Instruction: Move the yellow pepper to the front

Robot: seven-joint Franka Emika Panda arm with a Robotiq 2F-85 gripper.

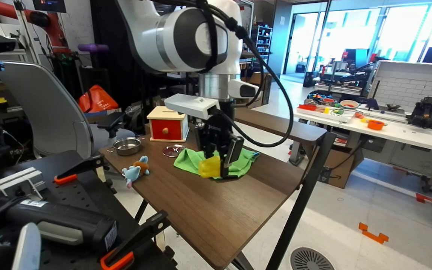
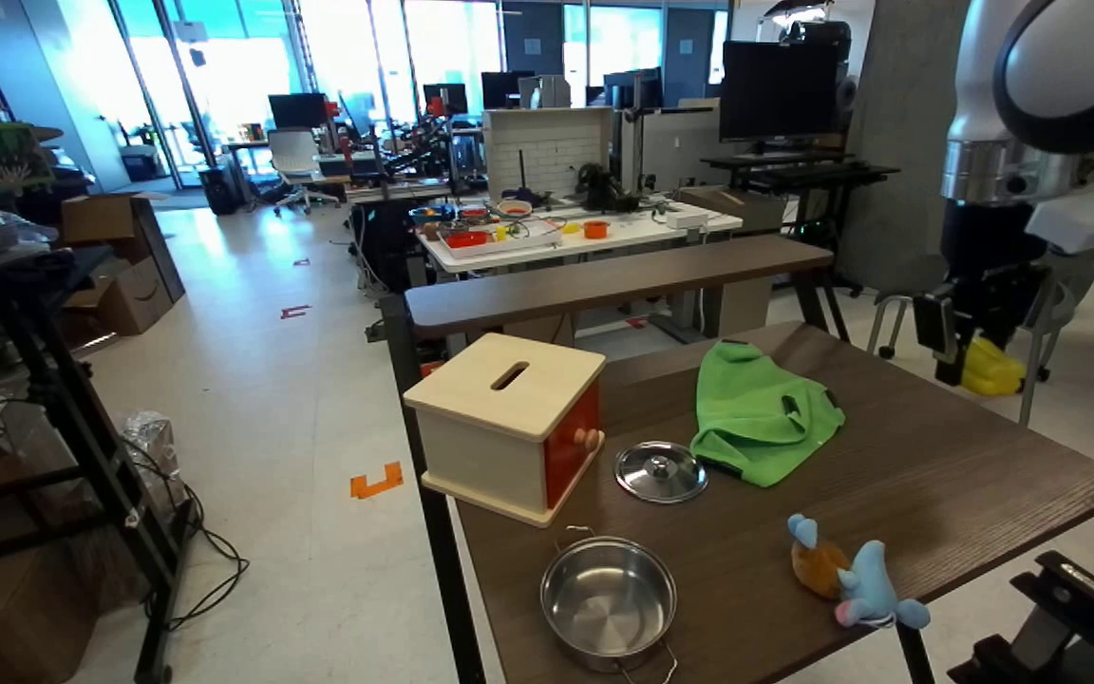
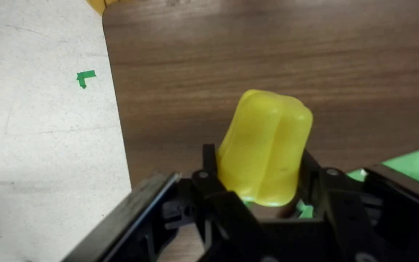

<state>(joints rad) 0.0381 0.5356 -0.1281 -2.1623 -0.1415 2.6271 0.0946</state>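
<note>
The yellow pepper [image 3: 267, 127] is chunky and bright yellow, seen large in the wrist view. My gripper [image 3: 258, 156] is shut on it, with a black finger against each side. The pepper also shows in both exterior views [image 1: 209, 167] [image 2: 991, 369], sticking out from the fingers. It is held in the air, above the level of the brown table [image 2: 946, 475]. In an exterior view it overlaps the green cloth [image 1: 189, 161]; elsewhere the cloth [image 2: 761, 418] lies apart from it. One finger is partly hidden behind the pepper.
On the table are a red-and-tan box [image 2: 509, 427], a metal lid [image 2: 661, 472], a metal pot [image 2: 609, 603] and a blue-and-brown plush toy [image 2: 865, 579]. The table's side edge drops to the floor [image 3: 49, 145]. A dark bench with clamps [image 1: 88, 210] stands beside it.
</note>
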